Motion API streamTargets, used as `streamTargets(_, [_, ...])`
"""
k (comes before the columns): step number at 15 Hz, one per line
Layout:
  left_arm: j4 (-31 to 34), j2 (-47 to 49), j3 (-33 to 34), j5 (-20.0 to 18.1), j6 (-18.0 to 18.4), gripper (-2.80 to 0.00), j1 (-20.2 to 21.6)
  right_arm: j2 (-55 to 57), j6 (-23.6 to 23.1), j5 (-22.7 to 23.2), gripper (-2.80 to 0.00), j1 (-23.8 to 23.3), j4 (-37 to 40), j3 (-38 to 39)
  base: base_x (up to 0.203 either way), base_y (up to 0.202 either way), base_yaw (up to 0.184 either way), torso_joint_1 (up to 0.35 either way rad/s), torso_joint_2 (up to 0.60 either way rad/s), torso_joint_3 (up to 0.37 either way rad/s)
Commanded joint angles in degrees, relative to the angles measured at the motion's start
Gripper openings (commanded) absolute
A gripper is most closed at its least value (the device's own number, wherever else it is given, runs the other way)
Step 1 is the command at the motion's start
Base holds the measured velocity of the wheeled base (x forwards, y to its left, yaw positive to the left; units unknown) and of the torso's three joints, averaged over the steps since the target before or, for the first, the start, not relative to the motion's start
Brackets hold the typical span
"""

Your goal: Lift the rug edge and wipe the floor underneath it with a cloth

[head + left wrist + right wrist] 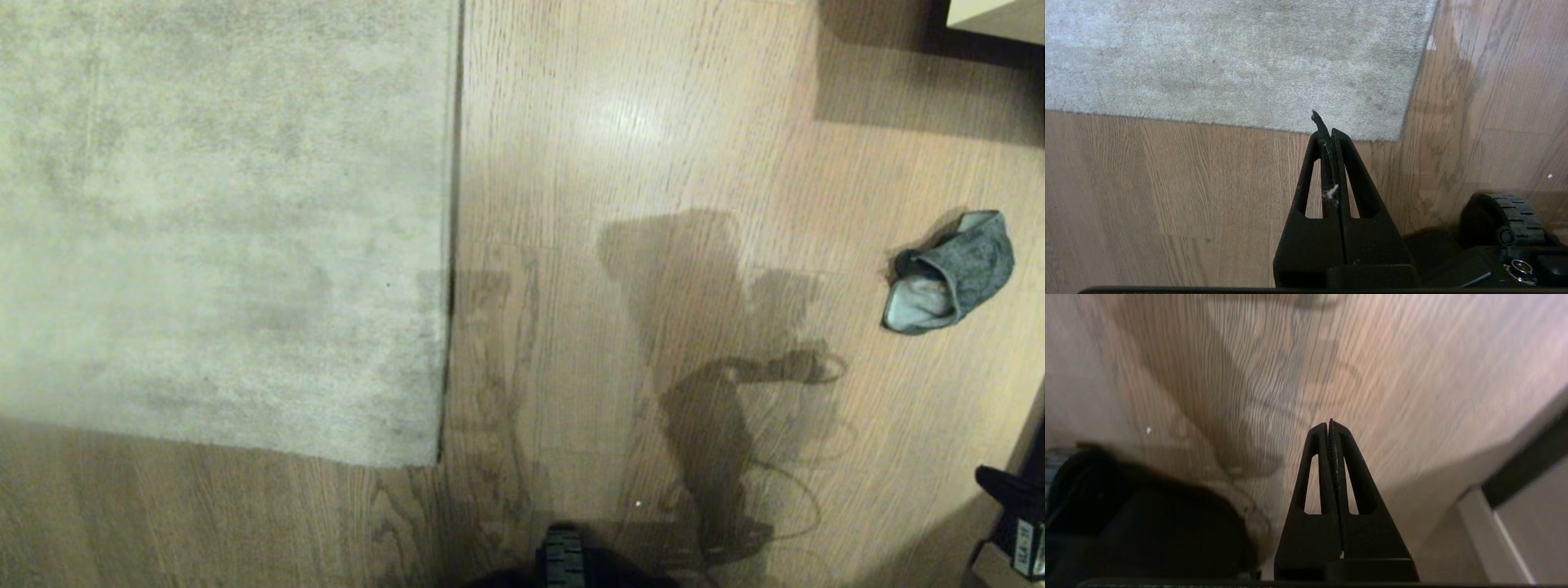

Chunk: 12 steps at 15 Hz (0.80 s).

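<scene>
The pale grey-beige rug (pixel 220 220) lies flat at the left of the head view. Its straight rug edge (pixel 451 229) runs down to a near corner (pixel 437 464). The wood-grain floor (pixel 620 163) fills the rest. A crumpled grey-teal cloth (pixel 951 273) lies alone on the floor at the far right. My left gripper (pixel 1327 130) is shut and empty, hanging over bare floor (pixel 1167 183) just short of the rug (pixel 1241 61) near its corner. My right gripper (pixel 1329 426) is shut on nothing above blurred floor (pixel 1372 375). Only my right gripper appears in the head view.
A wheel of my base (pixel 565 557) shows at the bottom centre, and again as the wheel (pixel 1515 214) in the left wrist view. Furniture (pixel 992 20) stands at the top right. My right gripper (pixel 1016 506) sits by the right edge. A white skirting and dark strip (pixel 1519 486) run near the right gripper.
</scene>
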Motion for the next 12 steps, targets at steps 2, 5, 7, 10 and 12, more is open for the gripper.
streamTargets(2, [0.0,0.0,0.0,0.0,0.0,-2.8,0.0,-14.4,0.7,-2.7,-2.8,0.0,11.3,0.0,0.0,0.0,0.0,0.0,0.0,0.0])
streamTargets(5, [-0.1,0.0,0.0,0.0,0.0,-2.8,0.0,-28.0,2.8,-6.0,-2.8,0.0,22.9,0.0,0.0,0.0,0.0,0.0,0.0,0.0])
streamTargets(7, [0.0,0.0,0.0,0.0,0.0,-2.8,0.0,-36.9,3.5,-7.5,-2.8,0.0,32.7,-0.4,0.0,0.0,0.0,0.0,0.0,0.0])
streamTargets(10, [0.0,0.0,0.0,0.0,0.0,-2.8,0.0,-41.8,4.0,-15.9,-2.8,0.0,43.3,-1.7,0.0,0.0,0.0,0.0,0.0,0.0])
streamTargets(12, [0.0,0.0,0.0,0.0,0.0,-2.8,0.0,-42.8,5.4,-19.8,-2.8,0.0,42.9,-0.3,0.0,0.0,0.0,0.0,0.0,0.0])
